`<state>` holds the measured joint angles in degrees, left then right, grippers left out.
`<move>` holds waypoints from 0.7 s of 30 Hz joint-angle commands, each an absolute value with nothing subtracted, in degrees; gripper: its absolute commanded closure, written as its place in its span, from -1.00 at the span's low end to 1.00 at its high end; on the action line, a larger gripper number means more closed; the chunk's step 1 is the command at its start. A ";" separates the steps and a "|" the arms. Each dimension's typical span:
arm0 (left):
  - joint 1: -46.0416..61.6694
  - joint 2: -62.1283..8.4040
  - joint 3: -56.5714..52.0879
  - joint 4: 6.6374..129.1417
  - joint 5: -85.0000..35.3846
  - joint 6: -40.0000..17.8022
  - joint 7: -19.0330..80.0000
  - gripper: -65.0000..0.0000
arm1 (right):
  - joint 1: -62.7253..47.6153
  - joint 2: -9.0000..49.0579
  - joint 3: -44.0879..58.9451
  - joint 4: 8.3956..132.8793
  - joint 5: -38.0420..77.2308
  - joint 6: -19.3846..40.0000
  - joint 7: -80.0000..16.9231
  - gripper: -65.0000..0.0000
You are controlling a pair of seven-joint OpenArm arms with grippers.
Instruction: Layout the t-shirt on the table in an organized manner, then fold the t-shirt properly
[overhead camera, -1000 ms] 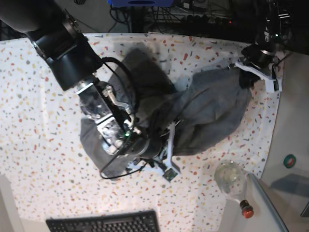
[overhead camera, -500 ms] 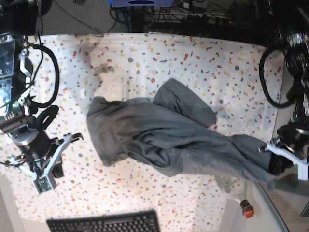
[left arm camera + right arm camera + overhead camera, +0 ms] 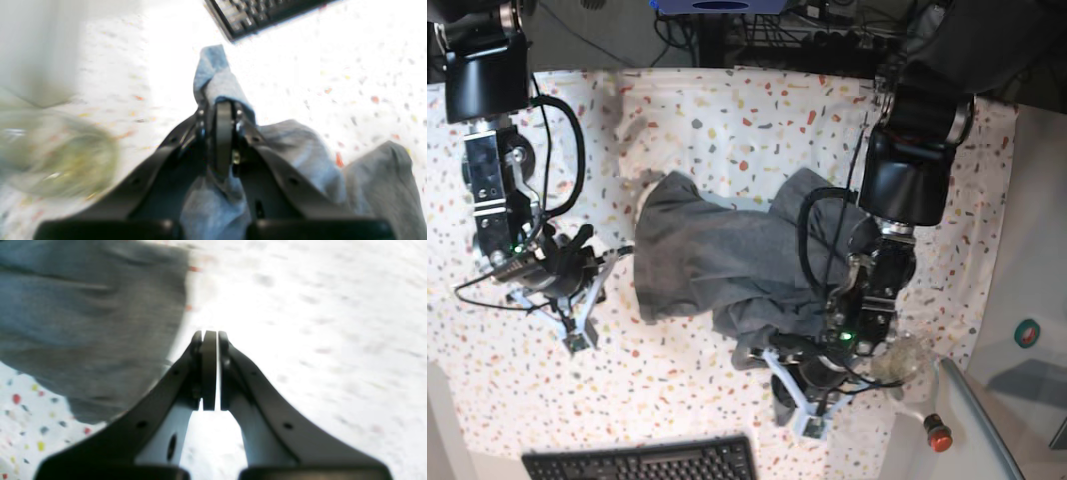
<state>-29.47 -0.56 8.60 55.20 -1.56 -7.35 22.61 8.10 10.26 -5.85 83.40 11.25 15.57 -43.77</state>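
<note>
Speckled white table (image 3: 727,110), cables and dark equipment along the far edge; items as I read them from my station.

1. Left end effector (image 3: 223,110): jaws closed down on a bunched fold of the t-shirt (image 3: 727,260), cloth poking out beyond the tips and trailing back under the wrist. In the base view it sits at the near right, low over the table.
2. Right end effector (image 3: 209,340): pads pressed together with nothing between them; the grey fabric lies just beside it, not touching as far as I can tell. In the base view it is at the left.
3. T-shirt: crumpled heap in the middle of the table, not yet laid flat, one end gathered toward the left end effector.

Risks, my judgement: the left grip holds a thick wad, so a pull may drag several layers and twist the garment rather than spread it. The glass jar (image 3: 905,362) stands just beside that end effector at the near right; a swing or a trailing hem could tip it.

Surroundings: a keyboard (image 3: 642,462) at the near edge and a red button (image 3: 939,435) near the jar. Both crowd the near side where cloth must be spread.
</note>
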 commanded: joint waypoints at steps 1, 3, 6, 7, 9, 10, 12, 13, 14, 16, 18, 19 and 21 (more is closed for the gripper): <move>-32.75 0.31 8.31 53.32 -0.22 -6.73 18.77 1.00 | 9.45 11.21 -6.29 82.77 10.68 15.08 -42.07 1.00; -35.91 2.24 8.31 47.25 0.40 -6.73 15.96 1.00 | 9.54 11.12 -8.13 79.16 10.68 15.08 -40.04 1.00; -39.60 3.56 8.31 41.63 0.31 -6.73 15.52 1.00 | 9.89 11.12 -9.89 74.33 10.68 15.08 -37.32 1.00; -40.48 3.65 8.31 40.75 0.31 -6.73 15.43 1.00 | 9.98 11.12 -10.07 72.92 10.68 15.08 -36.70 1.00; -40.84 3.56 8.31 40.75 0.31 -6.73 15.34 0.58 | 9.80 11.12 -9.71 72.22 10.77 15.08 -35.82 1.00; -41.01 3.30 8.22 40.75 0.31 -6.73 15.34 0.39 | 9.71 11.12 -9.63 72.31 10.77 15.08 -35.38 1.00; -40.75 2.07 6.02 41.71 0.31 -6.73 15.60 0.33 | 9.80 11.21 -9.63 72.31 10.77 15.08 -34.42 1.00; -40.22 2.07 4.53 42.59 0.31 -6.73 15.60 0.35 | 9.98 11.21 -9.63 72.22 10.77 15.08 -34.15 1.00; -38.90 1.89 1.98 44.26 0.31 -6.73 15.96 0.41 | 10.59 11.12 -9.71 72.22 10.77 15.08 -33.98 1.00; -36.70 1.54 -3.82 49.45 0.40 -6.73 18.33 0.62 | 12.18 11.12 -10.07 71.69 10.77 15.08 -34.07 1.00; -33.80 1.36 -9.36 56.04 0.40 -6.73 22.37 0.92 | 14.20 10.15 -10.15 70.37 10.77 15.08 -33.98 0.51; -32.57 1.27 -11.65 59.30 0.48 -6.73 24.40 1.00 | 16.04 9.54 -10.15 68.62 10.77 15.08 -33.89 0.24; -29.67 0.92 -14.20 65.63 0.48 -6.73 28.26 1.00 | 19.82 9.01 -10.15 62.55 10.77 15.08 -32.22 -0.20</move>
<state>-28.12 0.43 -14.52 64.64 1.06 -6.07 29.43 18.63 8.34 -10.44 61.52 10.87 15.49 -32.88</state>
